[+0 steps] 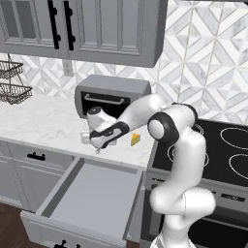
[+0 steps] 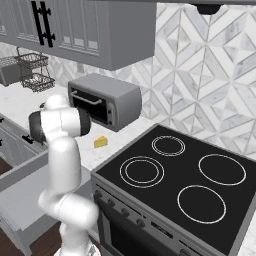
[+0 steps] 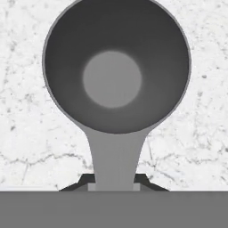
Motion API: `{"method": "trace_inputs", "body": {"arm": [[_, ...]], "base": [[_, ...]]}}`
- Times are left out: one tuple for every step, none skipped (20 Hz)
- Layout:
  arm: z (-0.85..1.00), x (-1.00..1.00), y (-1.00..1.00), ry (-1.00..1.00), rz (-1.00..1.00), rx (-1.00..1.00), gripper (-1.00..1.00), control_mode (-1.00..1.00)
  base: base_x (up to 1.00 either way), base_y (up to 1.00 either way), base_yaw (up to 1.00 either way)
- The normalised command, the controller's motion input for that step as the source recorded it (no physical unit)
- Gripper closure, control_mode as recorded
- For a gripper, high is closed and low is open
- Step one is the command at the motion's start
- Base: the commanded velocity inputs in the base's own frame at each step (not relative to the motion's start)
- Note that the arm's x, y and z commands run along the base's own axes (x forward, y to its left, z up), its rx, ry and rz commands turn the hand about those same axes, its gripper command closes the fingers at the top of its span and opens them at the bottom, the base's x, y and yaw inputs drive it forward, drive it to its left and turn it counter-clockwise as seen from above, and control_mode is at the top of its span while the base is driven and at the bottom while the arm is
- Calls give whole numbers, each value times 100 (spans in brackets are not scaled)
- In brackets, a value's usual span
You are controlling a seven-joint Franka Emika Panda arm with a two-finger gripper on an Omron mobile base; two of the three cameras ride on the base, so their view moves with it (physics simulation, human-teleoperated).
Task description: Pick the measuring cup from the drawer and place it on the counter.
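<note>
1. The measuring cup [image 3: 116, 75] is pinched by its handle in the gripper [image 3: 114, 181], bowl up, above the counter [image 3: 26, 133].
2. Lower it level until the base seats on marble, then part the fingers.
3. The hand view shows the grip; the left base view shows the drawer [image 1: 92, 193] open and the yellow wedge [image 1: 135, 139] nearby.

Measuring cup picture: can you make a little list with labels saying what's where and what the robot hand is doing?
Cup: the measuring cup is upright, held by its handle, over the white counter
Hand: the gripper is shut on the cup's handle
Drawer: the drawer is pulled open, nothing visible inside
Near the cup: a yellow wedge lies on the counter
Behind: a grey toaster oven
Beside: a black stovetop
</note>
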Motion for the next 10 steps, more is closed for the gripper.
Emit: {"method": "trace_inputs", "body": {"arm": [[-4, 59, 0, 0, -2, -1, -100, -100], [-1, 55, 0, 0, -2, 0, -100, -100], [0, 52, 0, 0, -2, 0, -100, -100], [0, 54, 0, 0, -3, 0, -100, -100], [-10, 55, 0, 0, -3, 0, -100, -100], [-15, 54, 0, 0, -3, -1, -100, -100], [-18, 54, 0, 0, -3, -1, -100, -100], [-17, 56, 0, 0, -2, -1, -100, -100], [-14, 50, 0, 0, -1, 0, -100, -100], [-6, 34, 0, 0, 0, 0, -100, -100]], "base": [[0, 0, 0], [0, 0, 0], [0, 0, 0], [0, 0, 0], [0, 0, 0], [0, 0, 0], [0, 0, 0], [0, 0, 0], [0, 0, 0], [0, 0, 0]]}}
